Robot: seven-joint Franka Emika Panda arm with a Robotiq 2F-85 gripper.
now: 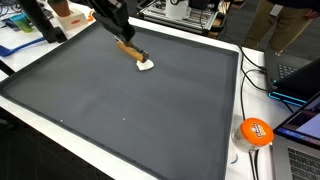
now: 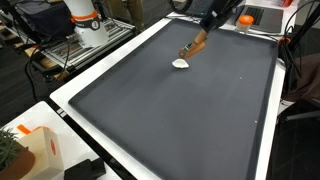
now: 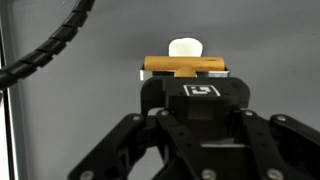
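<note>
Both exterior views show the gripper (image 1: 126, 44) pinching a wooden stick (image 1: 131, 51) that slants down to a white lump (image 1: 146, 65) on the dark mat (image 1: 120, 110). Only the wrist view shows the stick crosswise past the fingertips, with the lump just beyond.

Soft, even indoor light is falling from above on the dark table (image 1: 120, 110) in both exterior views, leaving it matte with only faint shadows; its white rim is showing brighter. Both are looking coarse and slightly blurred. In the wrist view the tool (image 3: 185, 74) is sitting dim and soft near the lens, while the wooden stick (image 3: 185, 66) is showing sharper.
</note>
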